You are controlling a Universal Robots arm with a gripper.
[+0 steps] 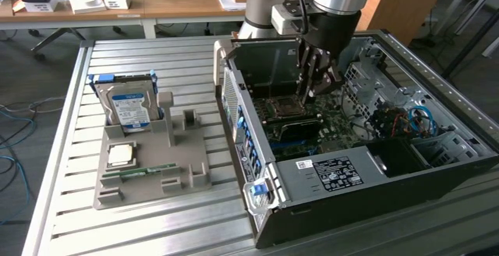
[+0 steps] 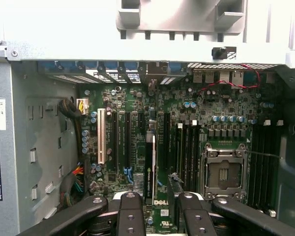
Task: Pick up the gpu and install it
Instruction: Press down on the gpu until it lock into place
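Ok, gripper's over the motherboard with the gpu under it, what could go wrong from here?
1. The gpu stands edge-on in a motherboard slot, between the fingers of the open gripper. A skewed move could knock or tilt it.
2. I cannot tell whether it is fully seated, so it may sit loose.

The motherboard [image 2: 187, 128] is dark green with black slots and one white slot [image 2: 101, 136]. The gpu [image 2: 151, 167] is black with a silver edge. The hard drive [image 1: 128, 109] is silver, labelled blue-white, on a grey holder [image 1: 175, 162].
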